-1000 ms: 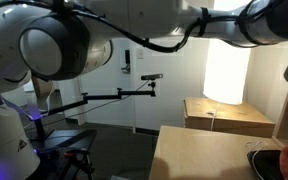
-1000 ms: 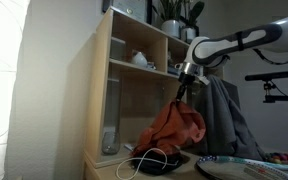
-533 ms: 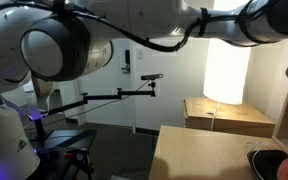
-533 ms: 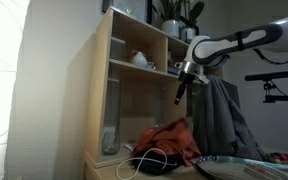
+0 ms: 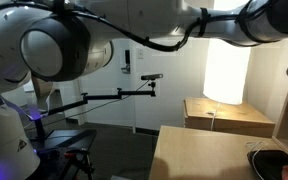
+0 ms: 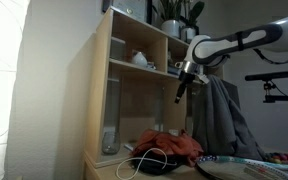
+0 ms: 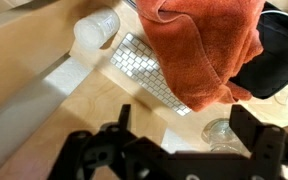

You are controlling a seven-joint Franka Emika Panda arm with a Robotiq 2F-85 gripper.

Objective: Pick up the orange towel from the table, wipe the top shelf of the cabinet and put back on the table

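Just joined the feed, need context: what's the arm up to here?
The Panda's gripper hangs open above the table, by the cabinet, holding nothing. The orange towel lies heaped on the table below it, draped over a keyboard and beside a black round object. Looks like the put-back step is done.

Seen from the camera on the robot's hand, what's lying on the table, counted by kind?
Orange towel: 1
Keyboard: 1
Black round object: 1
Clear containers: 2
Total: 5
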